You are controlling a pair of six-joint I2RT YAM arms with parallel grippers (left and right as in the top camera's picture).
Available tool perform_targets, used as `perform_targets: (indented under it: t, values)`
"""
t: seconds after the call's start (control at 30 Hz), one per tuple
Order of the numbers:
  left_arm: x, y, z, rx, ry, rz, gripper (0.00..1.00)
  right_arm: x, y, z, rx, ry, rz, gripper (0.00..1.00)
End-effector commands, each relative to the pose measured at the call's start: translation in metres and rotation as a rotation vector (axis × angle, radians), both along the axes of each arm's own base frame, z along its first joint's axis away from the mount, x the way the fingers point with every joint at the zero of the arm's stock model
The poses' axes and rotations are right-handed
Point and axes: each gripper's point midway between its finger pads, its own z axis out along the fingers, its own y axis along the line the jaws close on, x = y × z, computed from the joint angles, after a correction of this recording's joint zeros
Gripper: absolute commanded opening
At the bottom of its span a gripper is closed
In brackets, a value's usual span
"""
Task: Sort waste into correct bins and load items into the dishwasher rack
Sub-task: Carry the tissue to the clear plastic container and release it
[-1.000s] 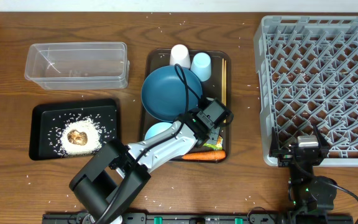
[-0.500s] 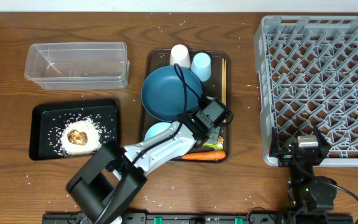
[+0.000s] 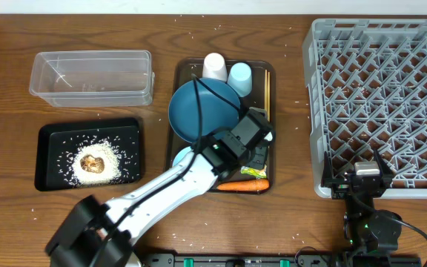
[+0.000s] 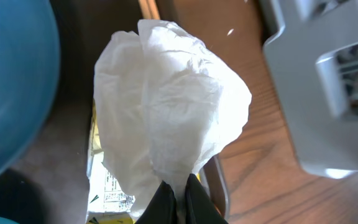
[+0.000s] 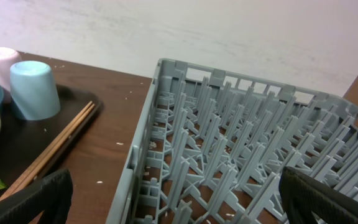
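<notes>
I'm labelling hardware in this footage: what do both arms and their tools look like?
The left arm has a white link between black joints, a black cable looping off it, and a green light. The left tool has dark, tapered fingers. The right arm is black with green lights, a black cable, and a grey block on the right tool.

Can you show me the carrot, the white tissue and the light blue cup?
orange carrot [image 3: 242, 186], overhead view, middle of its body.
crumpled white tissue [image 4: 173, 106], left wrist view, centre of the wad.
pale-blue cup [image 5: 35, 92], right wrist view, its side wall.

Brown serving tray [image 3: 186, 70] on wooden table [image 3: 6, 222], mid-table
</notes>
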Motion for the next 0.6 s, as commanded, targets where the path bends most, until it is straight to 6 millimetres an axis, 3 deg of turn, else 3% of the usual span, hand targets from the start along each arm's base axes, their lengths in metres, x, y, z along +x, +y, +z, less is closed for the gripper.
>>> perform_targets:
  t: [0.0, 0.1, 0.27, 0.47, 0.57]
  values:
    - [0.020, 0.023, 0.030, -0.012, -0.095, 0.085, 0.06, 0.000, -0.003, 0.000, 0.004, -0.001, -0.015, 0.99]
    - [0.045, 0.055, 0.050, 0.000, -0.173, 0.203, 0.06, 0.000, -0.003, 0.000, 0.003, -0.001, -0.016, 0.99]
    - [0.101, 0.128, 0.073, -0.021, -0.264, 0.442, 0.06, 0.000, -0.003, 0.000, 0.004, -0.001, -0.016, 0.99]
    - [0.160, 0.218, 0.093, -0.069, -0.383, 0.693, 0.06, 0.000, -0.003, 0.000, 0.004, -0.001, -0.016, 0.99]
    - [0.179, 0.258, 0.092, -0.072, -0.422, 0.790, 0.07, 0.000, -0.003, 0.000, 0.004, -0.001, -0.015, 0.99]
